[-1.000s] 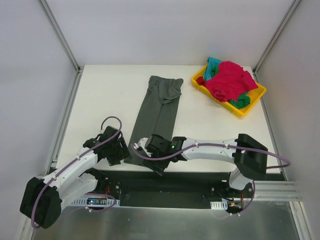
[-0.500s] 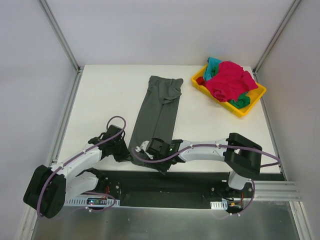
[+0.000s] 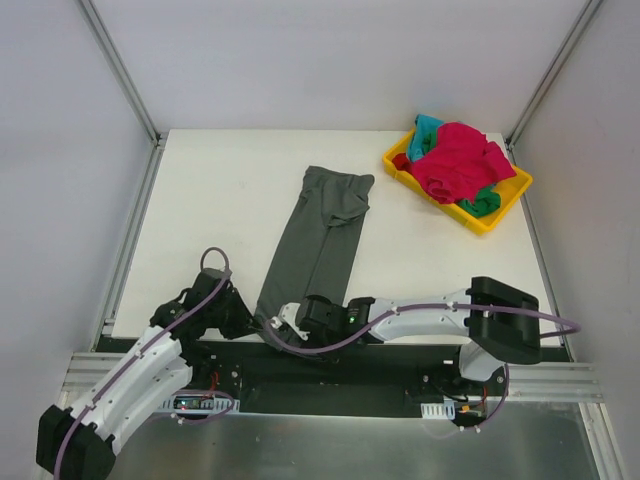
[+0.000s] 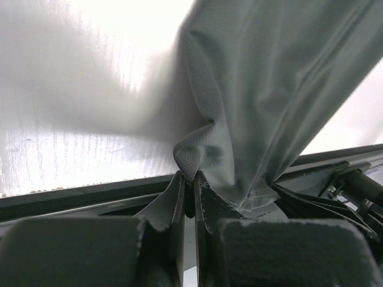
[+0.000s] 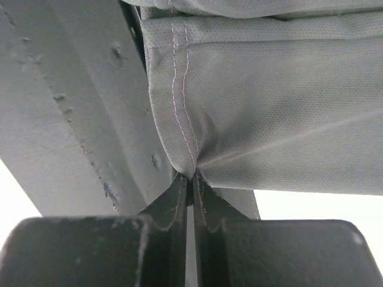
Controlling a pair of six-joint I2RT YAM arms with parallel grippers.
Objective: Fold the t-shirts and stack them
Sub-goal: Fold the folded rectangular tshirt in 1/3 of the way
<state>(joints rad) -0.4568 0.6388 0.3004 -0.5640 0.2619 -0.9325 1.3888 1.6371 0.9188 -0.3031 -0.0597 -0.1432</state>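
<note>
- The grey t-shirt (image 3: 318,235) lies as a long narrow strip on the table (image 3: 210,200). Its near end is at the near edge and its far end is rumpled near the far edge.
- I judge it light, limp and thin-knit. It has no stiffness, so it will sag and drag wherever it is unsupported. It isn't fragile, but the layers could slide apart.
- The best hold is the two near corners or the hem, pinched through all layers and lifted evenly.
- My left gripper (image 4: 190,182) is clamped on a bunched fold of the grey t-shirt (image 4: 269,84) at its near-left corner.
- My right gripper (image 5: 190,178) is clamped on the stitched hem (image 5: 179,89) of the same shirt (image 5: 269,107), just beside the table edge.
- In the top view, the left gripper (image 3: 240,316) and right gripper (image 3: 290,325) sit close together at the near end, with the fingertips hidden under the wrists.
- Only the wrist views show cloth between the fingers. The left wrist view shows a puckered bite, so that grip may be shallow.
- Only the top view shows the strip's full length and the yellow tray (image 3: 505,205) at far right.
- The tray holds the magenta-red shirt (image 3: 455,160), the teal shirt (image 3: 425,128) and the green shirt (image 3: 483,203), all heaped and unfolded.
</note>
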